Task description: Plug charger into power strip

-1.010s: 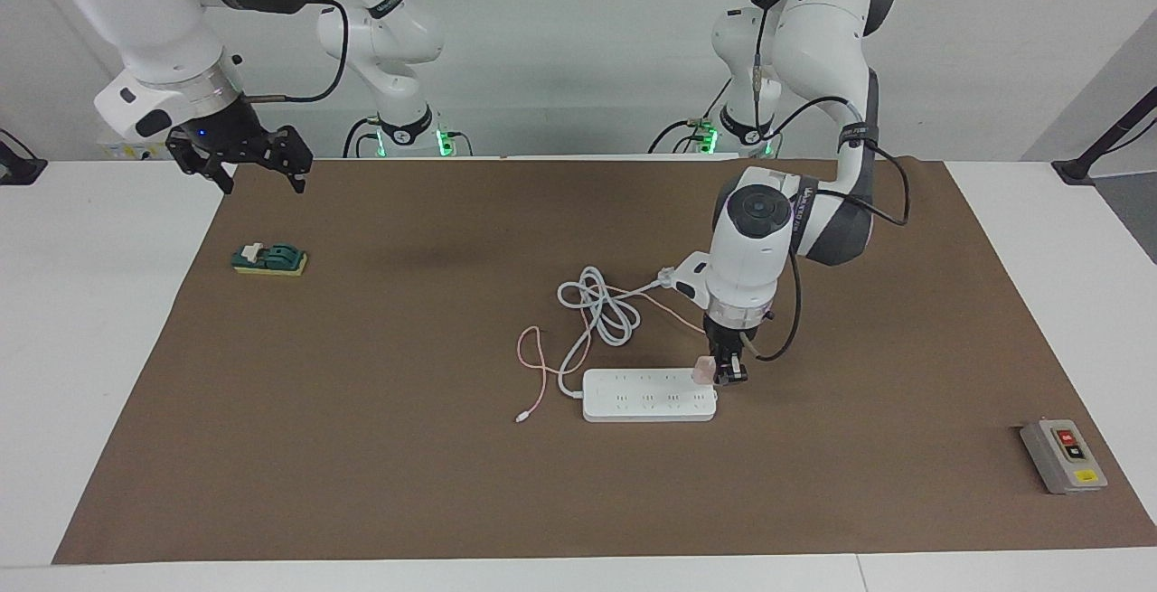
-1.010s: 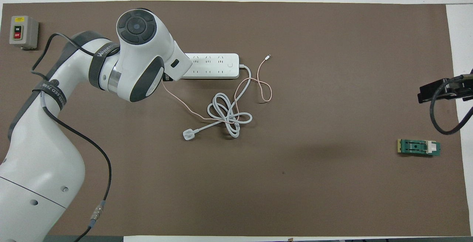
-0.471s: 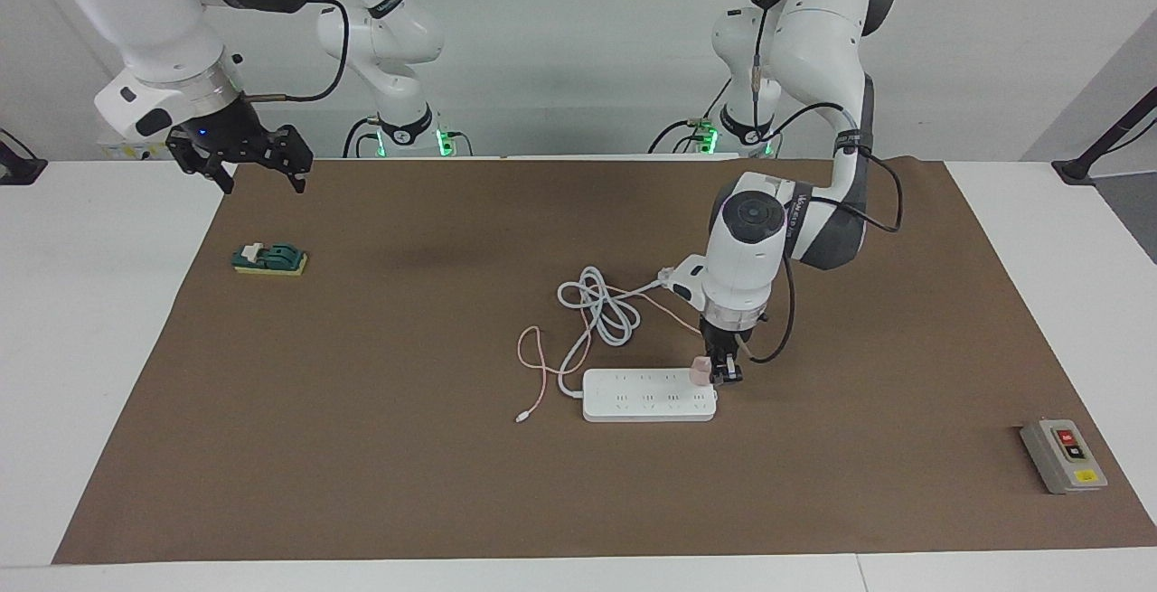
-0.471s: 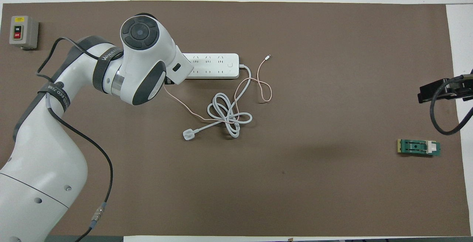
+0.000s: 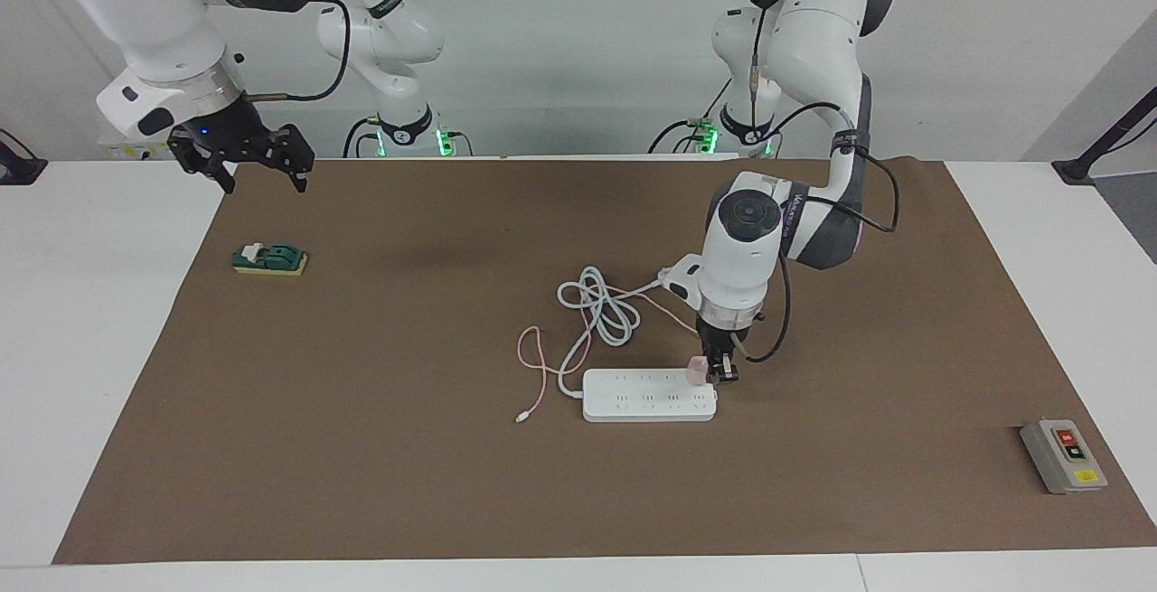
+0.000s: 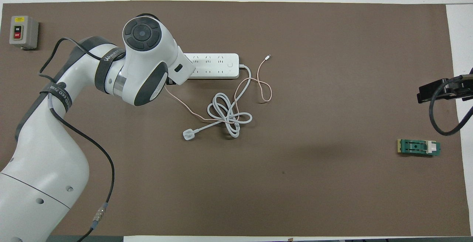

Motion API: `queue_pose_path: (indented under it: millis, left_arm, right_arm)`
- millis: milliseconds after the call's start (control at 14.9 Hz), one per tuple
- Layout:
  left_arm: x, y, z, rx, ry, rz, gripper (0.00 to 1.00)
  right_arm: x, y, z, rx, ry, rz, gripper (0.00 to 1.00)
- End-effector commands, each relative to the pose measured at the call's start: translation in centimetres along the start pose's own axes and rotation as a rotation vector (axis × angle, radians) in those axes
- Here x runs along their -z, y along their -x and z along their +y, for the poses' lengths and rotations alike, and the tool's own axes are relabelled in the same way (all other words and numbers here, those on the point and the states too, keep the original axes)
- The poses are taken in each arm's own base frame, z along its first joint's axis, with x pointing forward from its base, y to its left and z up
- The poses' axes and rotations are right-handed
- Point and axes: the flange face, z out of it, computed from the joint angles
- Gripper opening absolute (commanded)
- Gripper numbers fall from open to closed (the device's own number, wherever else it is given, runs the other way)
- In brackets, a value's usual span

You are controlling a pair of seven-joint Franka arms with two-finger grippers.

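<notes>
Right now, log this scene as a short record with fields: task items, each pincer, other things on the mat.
charger: small pale-pink cube adapter with thin pink cable, at the strip's end toward the left arm
power strip: long flat white bar with two socket rows, on the brown mat
left pincer: shut on the charger, low over the strip's end
right pincer: open, waiting over the mat's right edge
other: grey button box; green block; white three-pin plug
</notes>
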Motion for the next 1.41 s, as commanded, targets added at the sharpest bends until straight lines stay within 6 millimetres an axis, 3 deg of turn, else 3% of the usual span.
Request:
queue_pose_path:
  millis: [0, 1346]
  left_arm:
    - [-0.09, 0.27, 0.88, 0.005, 0.005, -0.028, 0.00]
    - [-0.59, -0.09, 1.69, 0.071, 0.053, 0.002, 0.00]
  right_arm:
    - [0.18, 0.50, 0.12, 0.013, 0.006, 0.015, 1.00]
    - [0.22, 0.61, 0.67, 0.003, 0.004, 0.015, 1.00]
